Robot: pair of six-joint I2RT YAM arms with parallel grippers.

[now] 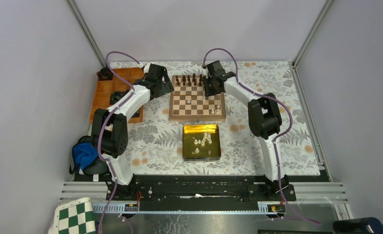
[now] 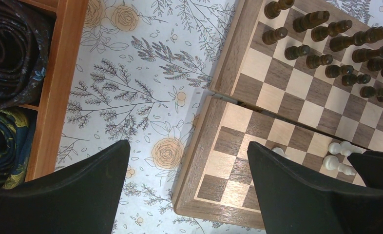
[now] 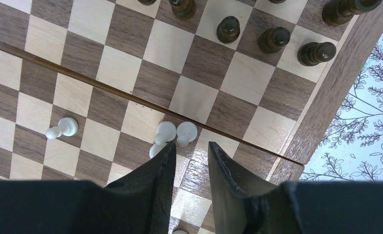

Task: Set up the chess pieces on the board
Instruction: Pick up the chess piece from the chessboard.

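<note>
Board [image 1: 197,118] sat on a floral cloth [image 1: 238,146] over the worktop, toward the far side. Dark pieces [image 1: 188,80] stood in its two far rows. White pieces [image 3: 166,130]: only a few were on the board, all in the near half & mostly to the right, loose & not in rows. The rest lay in a gold tin [image 1: 184,144] just near of the board, not touching it.

R end effector [image 3: 192,146] hung over the board's right part w/ its fingers [image 3: 155,185] a narrow gap apart: partly released, board squares & part of a white piece showing between them, nothing gripped. Just past its tips two white pieces touched each other. A third sat against the outer side of one finger, partly hidden. One more stood upright, alone, well off to the left in the R wrist view.

L end effector [image 2: 189,161] was spread to its widest, released, holding nothing. It hung at the board's left edge, one finger over the cloth, the other over the near-left squares, w/ the wooden rim between them.

An orange wooden tray [image 1: 102,97] lay left of the board, apart from it, w/ rolled patterned fabric [image 2: 9,48] in its compartments. A blue cloth [image 1: 85,155] was bunched beside the L arm's base. A green & white checked mat [image 1: 75,217] showed at the near-left corner, in front of the rail.
</note>
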